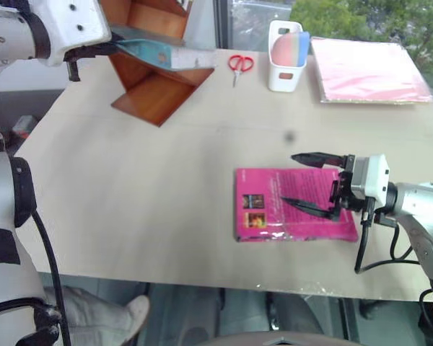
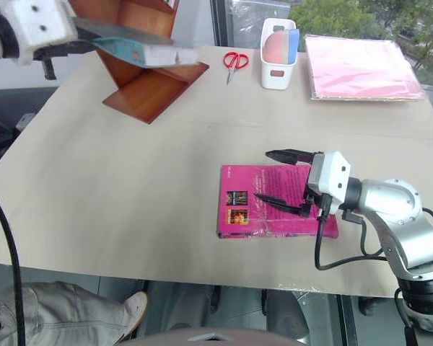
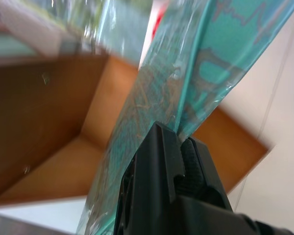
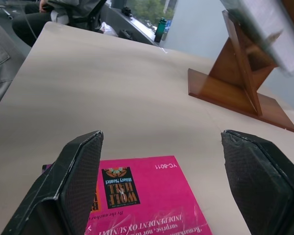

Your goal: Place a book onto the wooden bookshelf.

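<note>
My left gripper (image 3: pixel 179 147) is clamped on one edge of the book (image 1: pixel 159 53), which hangs steeply tilted in the air over the wooden bookshelf (image 1: pixel 155 90) at the far left of the table (image 1: pixel 130 180). Risk: held by one edge only, the book could sag or pivot in the fingers; its free end could also catch a slanted board instead of sliding between them. My right gripper (image 1: pixel 312 184) hovers wide apart and empty over the pink book (image 1: pixel 274 205); a low sweep could nudge it. Hard to read: the top of the shelf is cut off, so the receiving slot is unclear, and whether the book touches a board I cannot tell.
</note>
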